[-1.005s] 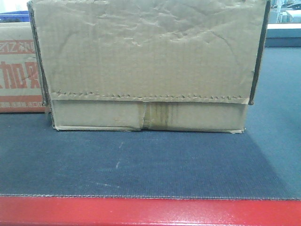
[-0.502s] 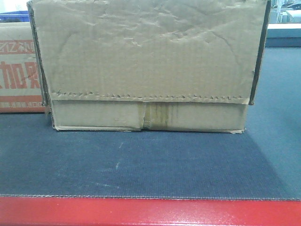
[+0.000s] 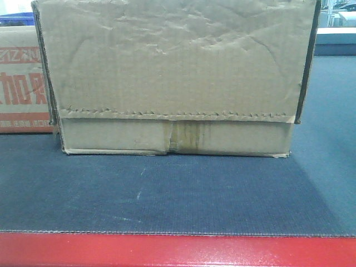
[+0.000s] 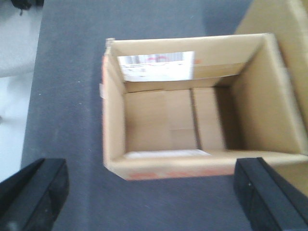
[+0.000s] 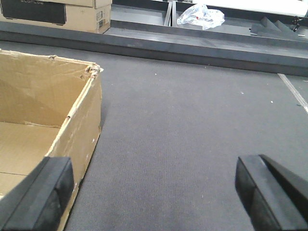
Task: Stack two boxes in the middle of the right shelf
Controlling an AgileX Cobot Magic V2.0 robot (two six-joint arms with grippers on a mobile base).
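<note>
Found the left end effector [image 4: 150, 168] spread wide, nothing between its black fingers [image 4: 33, 197], poised over the near wall of the open-topped brown cardboard carton with red print [image 4: 159, 120], and touching nothing so far as the wrist view allowed. Found the right end effector [image 5: 151, 166] just as wide and just as bare, hanging over the grey-topped, red-framed table [image 5: 192, 120], with the torn corner of the plain brown corrugated carton [image 5: 43, 110] just beside one of its fingers. Saw both cartons upright and open-mouthed on that table, close alongside each other. Could not tell whether their walls met. In the front view, saw the plain one's wrinkled face, serrated flap edge and tape strip nearest the camera, the red-printed one behind on the left, and a blue plastic bin [image 3: 16, 19] beyond. Spotted no stainless-steel shelf in any view. Judged the task barely begun: neither carton lifted, none stacked, the step in hand being the approach for a first grasp. Reckoned the next move called for lowering the left end effector astride one wall of the red-printed carton and pinching it firmly, or else pressing a carton between both arms, given thin walls likely to flex. Reckoned, too, on turning towards the shelf afterwards.
</note>
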